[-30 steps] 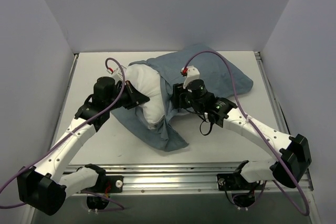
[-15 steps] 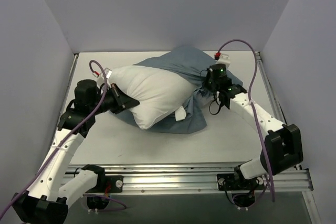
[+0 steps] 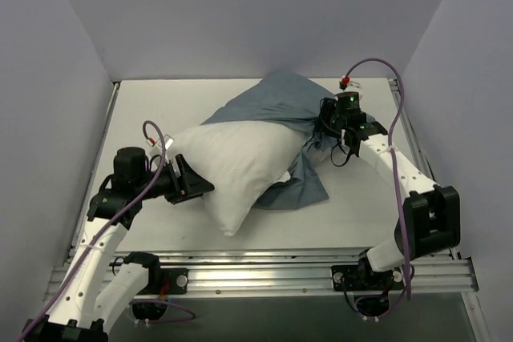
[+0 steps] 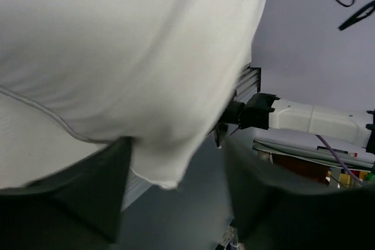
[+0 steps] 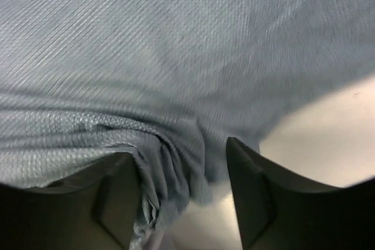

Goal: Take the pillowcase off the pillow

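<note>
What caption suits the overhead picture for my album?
White pillow mostly out of its blue pillowcase; left gripper at the pillow, right gripper at the cloth.

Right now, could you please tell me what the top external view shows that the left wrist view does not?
Only the top external view shows the pillowcase, bunched at the pillow's far right end, with the right gripper at it. Only the left wrist view shows a pillow corner hanging between the left gripper's parted fingers. Both show the white pillow.

pillow (image 3: 232, 170) right end hidden under pillowcase (image 3: 272, 102)
</note>
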Tool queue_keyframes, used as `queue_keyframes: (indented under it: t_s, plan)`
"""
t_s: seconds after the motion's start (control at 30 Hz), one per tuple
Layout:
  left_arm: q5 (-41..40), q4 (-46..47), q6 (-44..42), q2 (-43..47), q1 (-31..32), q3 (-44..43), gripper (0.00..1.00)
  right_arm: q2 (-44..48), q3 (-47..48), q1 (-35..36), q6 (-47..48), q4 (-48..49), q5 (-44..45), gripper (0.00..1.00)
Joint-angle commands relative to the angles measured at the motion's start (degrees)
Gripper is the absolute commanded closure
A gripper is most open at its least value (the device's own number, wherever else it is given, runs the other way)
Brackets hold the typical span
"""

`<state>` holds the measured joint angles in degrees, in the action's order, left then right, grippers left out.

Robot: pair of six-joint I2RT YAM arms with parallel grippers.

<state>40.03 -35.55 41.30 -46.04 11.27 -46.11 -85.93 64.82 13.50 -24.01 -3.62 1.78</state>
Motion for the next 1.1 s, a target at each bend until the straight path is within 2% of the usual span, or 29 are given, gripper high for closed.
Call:
queue_keyframes:
  t_s: [0.0, 0.03, 0.07, 0.1, 0.2, 0.3, 0.43, 0.57, 0.83, 0.93, 1.0, 1.07]
  plan:
    - [0.4, -2.5, -3.7, 2.5, -0.7, 0.4, 0.16, 8.3, -0.1, 1.6, 4.8, -0.2, 3.9, 0.45]
    - [-1.4, -3.1, -4.7, 2.7, -0.6, -0.1, 0.07, 9.7, -0.8, 2.8, 4.9, -0.5, 4.2, 0.41]
    - [-2.3, -3.6, -5.4, 2.6, -0.7, -1.0, 0.05, 10.9, -1.4, 3.4, 4.8, -0.9, 4.5, 0.37]
    - [-3.3, -5.5, -6.5, 2.4, -0.7, -3.9, 0.06, 13.7, -2.1, 3.9, 4.9, -1.1, 4.5, 0.27]
    - [-6.9, -8.5, -11.3, 0.5, -0.8, -12.1, 0.06, 18.6, -4.3, 5.2, 6.3, -1.5, 3.4, 0.17]
    - [-10.9, -6.7, -14.3, -1.7, -0.8, -17.1, 0.06, 21.2, -4.6, 6.2, 9.2, -1.5, -0.5, 0.11]
    - [-14.9, -3.4, -17.5, -9.3, -0.9, -20.3, 0.06, 20.8, -2.1, 8.3, 13.1, -1.5, -6.2, 0.09]
    - [-16.1, 3.8, -19.8, -16.7, -1.0, -17.4, 0.06, 16.9, 2.4, 11.5, 16.3, -1.5, -9.5, 0.08]
    - [-14.4, 9.0, -23.5, -28.1, -0.7, -13.2, 0.06, 3.2, 17.1, 21.1, 23.4, -2.4, -12.2, 0.06]
    - [-13.7, 11.1, -23.6, -29.9, -0.5, -11.4, 0.00, -3.3, 23.8, 22.7, 26.5, -3.6, -12.5, 0.05]
    - [-13.2, 12.2, -23.3, -30.6, -0.5, -10.8, 0.21, -7.9, 26.7, 23.4, 27.7, -3.7, -14.0, 0.05]
    - [-12.7, 12.4, -23.0, -31.2, 0.2, -10.5, 0.32, -11.1, 31.0, 24.6, 29.1, -4.0, -16.3, 0.05]
